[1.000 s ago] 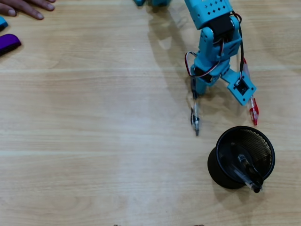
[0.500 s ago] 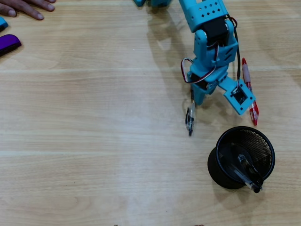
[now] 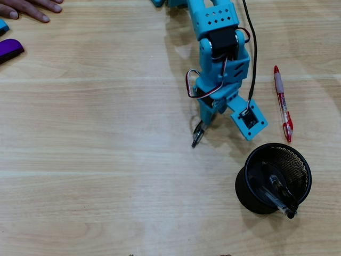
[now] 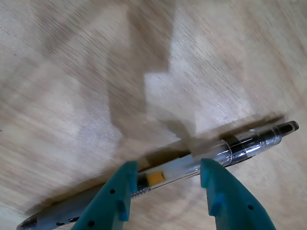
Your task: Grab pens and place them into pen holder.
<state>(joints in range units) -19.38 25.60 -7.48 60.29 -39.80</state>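
- Since the earlier frames, the arm (image 3: 221, 53) has swung toward 9 o'clock in the overhead view, pushing the grey-and-clear pen (image 3: 198, 134) along the table and uncovering the full length of the red pen (image 3: 282, 103).
- Claw (image 3: 205, 120) state: the two teal fingers (image 4: 115, 196) straddle the grey-and-clear pen (image 4: 192, 165) at its middle, one on each side, not pinching the barrel in the wrist view.
- Grey-and-clear pen, wrist view: it runs from the 8 o'clock corner up toward 3 o'clock, with its dark end at the 3 o'clock side. Its shadow lies on the table (image 4: 72, 72) close behind it; the pen lies on the table.
- Grey-and-clear pen, overhead view: only its dark lower end shows, projecting from under the claw toward 7 o'clock.
- Red pen: flat on the table (image 3: 106, 160), at 3 o'clock of the claw, clear of the arm, lying roughly 12-to-6 o'clock.
- Pen holder (image 3: 250, 189): stands at 5 o'clock of the claw, near the lower end of the red pen but apart from it.
- Inside the pen holder: two pens, one clear and one black, leaning against the rim at 5 o'clock.
- At the 10 o'clock corner of the overhead view: a hand (image 3: 29, 7), a purple object (image 3: 9, 49) and a blue item (image 3: 2, 25), all well apart from the arm.
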